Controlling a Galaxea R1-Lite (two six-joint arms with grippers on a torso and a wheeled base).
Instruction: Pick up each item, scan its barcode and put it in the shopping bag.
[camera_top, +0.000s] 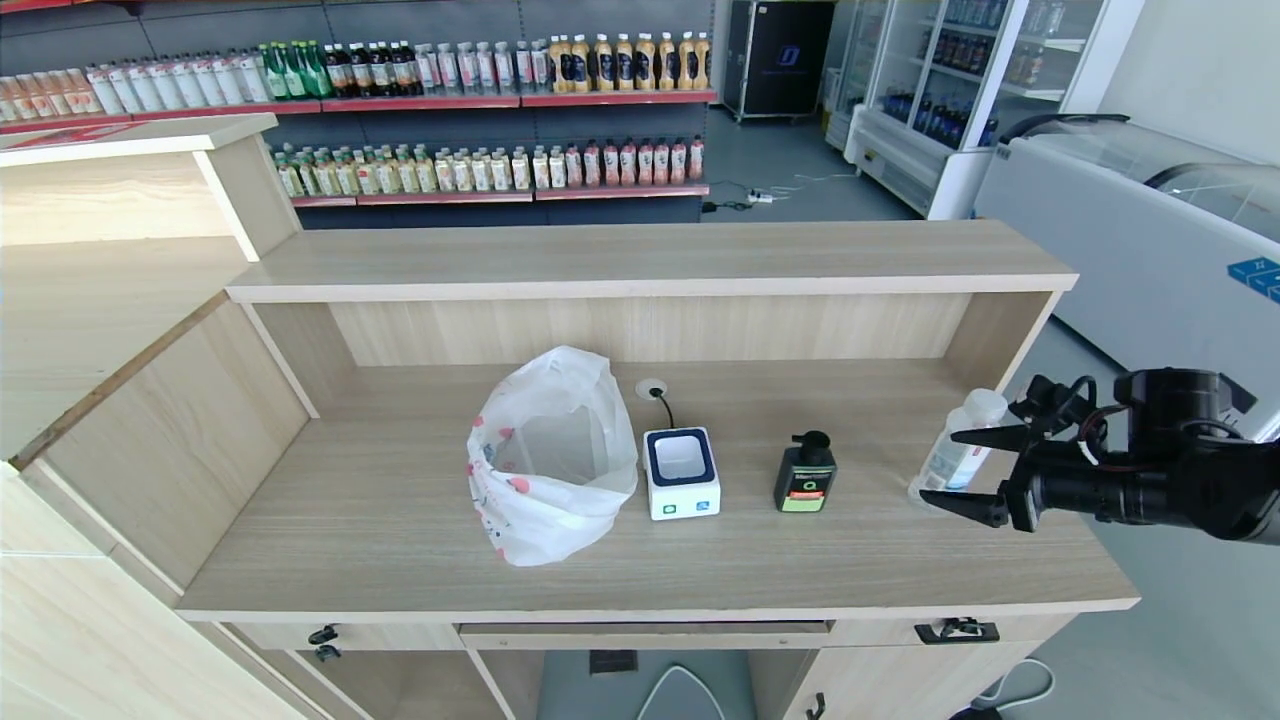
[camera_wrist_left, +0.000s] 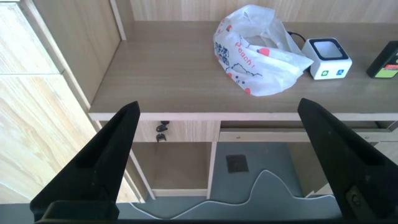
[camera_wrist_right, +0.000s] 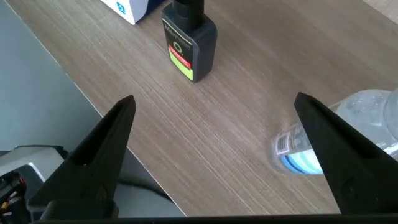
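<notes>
right claw (camera_top: 965, 468): spread wide, empty, over the right end of the bench (camera_top: 400, 520).
clear bottle (camera_top: 960, 445): upright at that same end, just beside the right claw.
key relation: the bottle sits ahead of the claw, off toward one finger, not centred between the jaws.
long axis: vertical, cap up.
nearer arm: right; left claw (camera_wrist_left: 219, 106) spread, empty, off the bench's front, well apart.
pump bottle (camera_top: 805, 473): between scanner (camera_top: 681, 472) and clear bottle.
shopping bag (camera_top: 550, 455): open, just left of the scanner.
next, likely: centre on the pump bottle, then close.
</notes>
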